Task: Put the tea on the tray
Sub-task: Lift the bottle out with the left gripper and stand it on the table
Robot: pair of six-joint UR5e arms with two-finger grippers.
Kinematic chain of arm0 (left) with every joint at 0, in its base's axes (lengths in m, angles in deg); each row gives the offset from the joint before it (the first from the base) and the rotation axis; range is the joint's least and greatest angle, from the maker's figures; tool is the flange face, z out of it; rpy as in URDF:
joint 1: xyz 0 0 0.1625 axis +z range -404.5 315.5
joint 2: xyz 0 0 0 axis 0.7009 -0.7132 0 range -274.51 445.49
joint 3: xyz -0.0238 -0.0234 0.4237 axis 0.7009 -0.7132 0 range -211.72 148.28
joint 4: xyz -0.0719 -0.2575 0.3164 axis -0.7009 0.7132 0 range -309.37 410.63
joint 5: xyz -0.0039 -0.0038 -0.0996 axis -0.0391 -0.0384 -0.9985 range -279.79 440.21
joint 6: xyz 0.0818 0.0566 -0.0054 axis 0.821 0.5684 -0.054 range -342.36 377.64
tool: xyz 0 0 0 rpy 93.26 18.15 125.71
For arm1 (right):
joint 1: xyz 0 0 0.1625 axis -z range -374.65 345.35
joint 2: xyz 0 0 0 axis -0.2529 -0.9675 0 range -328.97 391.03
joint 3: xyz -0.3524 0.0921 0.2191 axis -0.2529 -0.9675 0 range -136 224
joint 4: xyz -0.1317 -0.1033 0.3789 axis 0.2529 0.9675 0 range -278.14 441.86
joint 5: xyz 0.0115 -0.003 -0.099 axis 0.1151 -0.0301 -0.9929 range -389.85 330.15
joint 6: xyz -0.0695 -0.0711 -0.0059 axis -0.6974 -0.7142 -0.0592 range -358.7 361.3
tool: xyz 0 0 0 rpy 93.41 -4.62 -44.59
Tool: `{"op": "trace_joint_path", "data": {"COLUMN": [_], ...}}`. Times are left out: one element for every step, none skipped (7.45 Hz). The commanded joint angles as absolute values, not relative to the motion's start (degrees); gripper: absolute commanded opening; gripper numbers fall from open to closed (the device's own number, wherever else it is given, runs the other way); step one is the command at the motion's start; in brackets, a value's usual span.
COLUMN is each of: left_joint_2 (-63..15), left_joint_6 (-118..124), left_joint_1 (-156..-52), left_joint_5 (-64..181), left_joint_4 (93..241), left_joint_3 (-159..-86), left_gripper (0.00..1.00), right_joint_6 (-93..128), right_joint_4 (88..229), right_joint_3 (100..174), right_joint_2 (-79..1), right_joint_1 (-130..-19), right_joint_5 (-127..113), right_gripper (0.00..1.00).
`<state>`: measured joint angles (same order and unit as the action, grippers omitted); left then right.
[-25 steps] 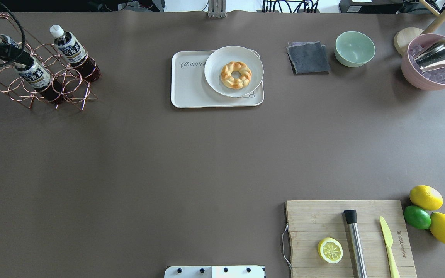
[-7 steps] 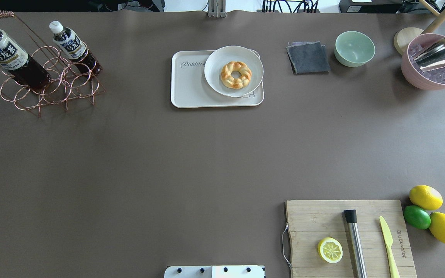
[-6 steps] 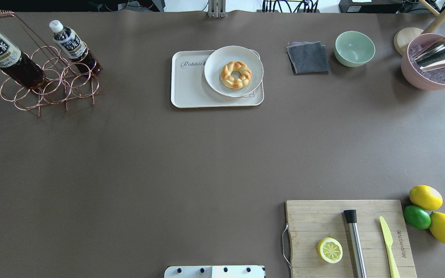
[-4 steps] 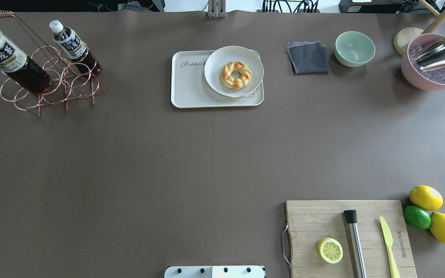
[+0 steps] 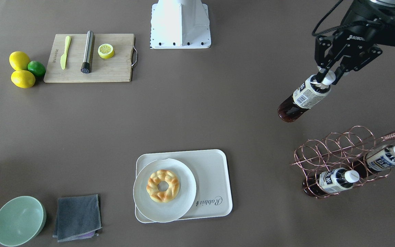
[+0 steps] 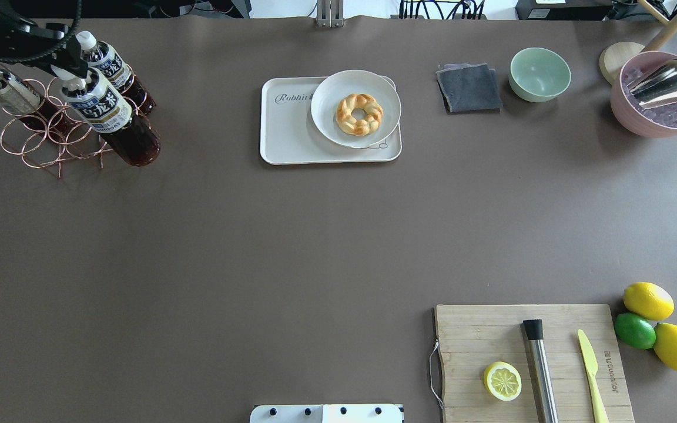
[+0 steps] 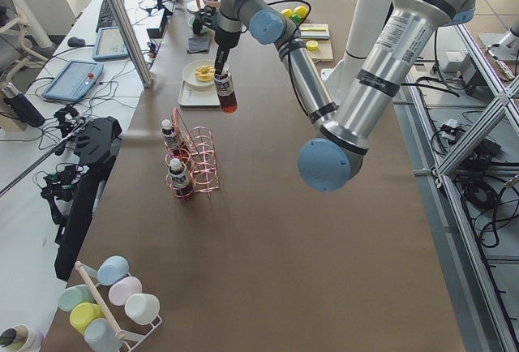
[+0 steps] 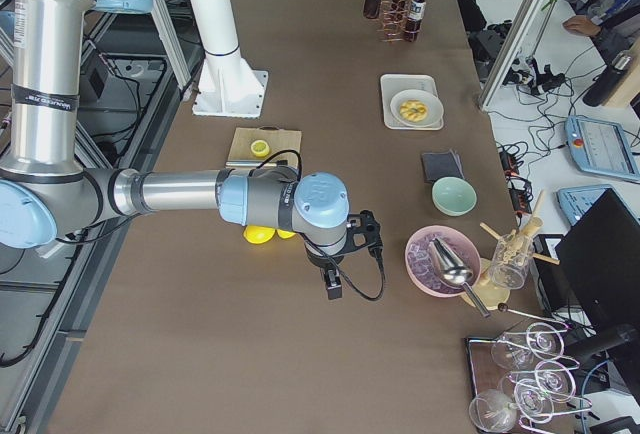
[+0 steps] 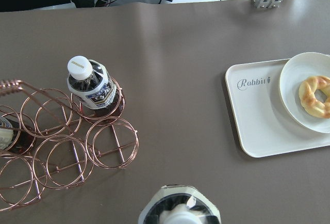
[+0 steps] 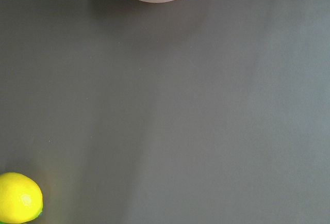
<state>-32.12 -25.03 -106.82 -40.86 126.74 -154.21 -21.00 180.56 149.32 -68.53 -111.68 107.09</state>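
Note:
My left gripper [image 5: 323, 77] is shut on the white cap of a tea bottle [image 5: 303, 98] and holds it tilted in the air, clear of the copper wire rack [image 5: 334, 144]. In the overhead view the held bottle [image 6: 109, 123] hangs at the rack's right edge, left of the tray [image 6: 288, 132]. The off-white tray [image 5: 213, 169] carries a round plate [image 5: 165, 190] with a pastry; its "Rabbit" side is bare. Two more tea bottles [image 5: 334, 180] [image 5: 384, 157] stand in the rack. My right gripper [image 8: 335, 289] shows only in the exterior right view; it is empty, but I cannot tell whether it is open or shut.
A wooden cutting board [image 6: 479, 335] with a lemon half, a steel muddler and a yellow knife lies at the front right, with lemons and a lime [image 6: 635, 330] beside it. A grey cloth [image 6: 469, 87], a green bowl [image 6: 539, 73] and a pink ice bowl [image 6: 662, 97] are at the back right.
The left gripper lifted the tea bottle out of the rack and has now carried it to the right, toward the tray. A third bottle in the rack has come into view.

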Motion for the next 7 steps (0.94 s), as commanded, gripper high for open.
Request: {"op": "trace_joint_path", "data": {"left_joint_2": [-42.1, -45.1, -49.6, -52.7, -52.9, -52.8, -52.6], "left_joint_6": [-35.5, -41.4, -45.5, -47.9, -49.3, -49.5, -49.9], "left_joint_1": [-93.7, -86.1, -80.4, -75.8, -72.0, -70.1, -69.4], "left_joint_5": [-31.7, -25.9, -21.9, -19.3, -15.7, -14.3, -14.3], "left_joint_4": [120.1, 120.0, 119.9, 120.0, 120.1, 120.1, 120.6], "left_joint_3": [-153.8, -152.7, -148.5, -144.7, -143.0, -142.9, -142.8], "left_gripper": [0.00, 0.00, 0.00, 0.00, 0.00, 0.00, 0.00], "right_joint_6": [-21.0, -21.0, -21.0, -21.1, -21.1, -21.1, -21.2], "right_joint_4": [180.6, 180.6, 180.6, 180.6, 180.6, 180.6, 180.6], "right_joint_3": [149.2, 149.2, 149.1, 149.2, 149.2, 149.3, 149.2], "right_joint_2": [-68.7, -68.7, -68.7, -69.2, -69.3, -69.5, -69.6], "right_joint_1": [-111.7, -111.7, -111.7, -111.7, -111.6, -111.7, -111.7], "right_joint_5": [107.1, 107.1, 107.1, 107.2, 107.2, 107.2, 107.6], "right_gripper": [1.00, 1.00, 1.00, 1.00, 1.00, 1.00, 1.00]}}
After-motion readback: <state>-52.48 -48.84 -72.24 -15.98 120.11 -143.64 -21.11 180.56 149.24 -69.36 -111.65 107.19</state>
